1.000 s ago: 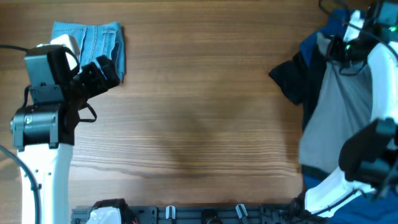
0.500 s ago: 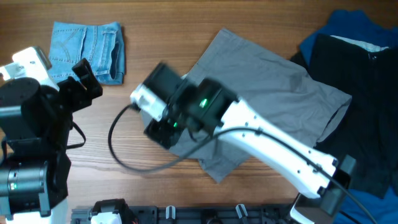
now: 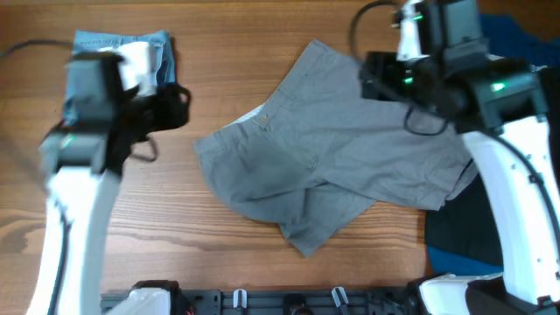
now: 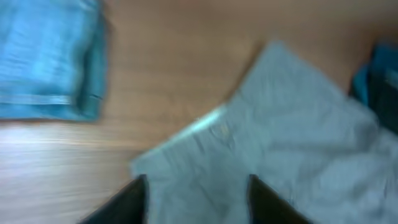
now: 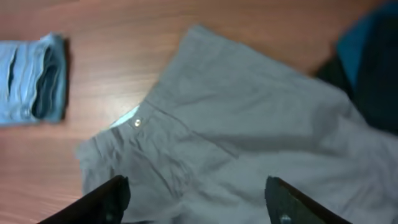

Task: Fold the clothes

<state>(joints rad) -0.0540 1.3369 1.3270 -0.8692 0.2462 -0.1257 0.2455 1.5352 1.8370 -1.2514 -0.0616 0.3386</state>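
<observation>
Overhead, I see the grey shorts (image 3: 350,166) spread loosely across the middle of the wooden table (image 3: 262,35), waistband toward the left and one leg trailing toward the near edge in a rumpled point. The left gripper (image 4: 196,183) hangs above the waistband end. In the left wrist view, which is blurred, its two dark fingers (image 4: 127,202) stand apart with only grey cloth showing in the gap, so I read it as open, gripping and touching nothing. The right gripper (image 5: 198,186) is spread wide over the shorts, fingers far apart and clear of the fabric. The cloth is a plain, matte mid-grey weave with soft creases. The right wrist view shows a small pale button (image 5: 137,122) on the waistband and a sliver of white lining beside it. A small pair of light-blue denim shorts (image 3: 162,48) lies folded into a neat rectangle at the far left, well apart from the grey pair. At the right edge a dark pile (image 3: 455,249) of black and blue garments lies just beside the grey cloth.
</observation>
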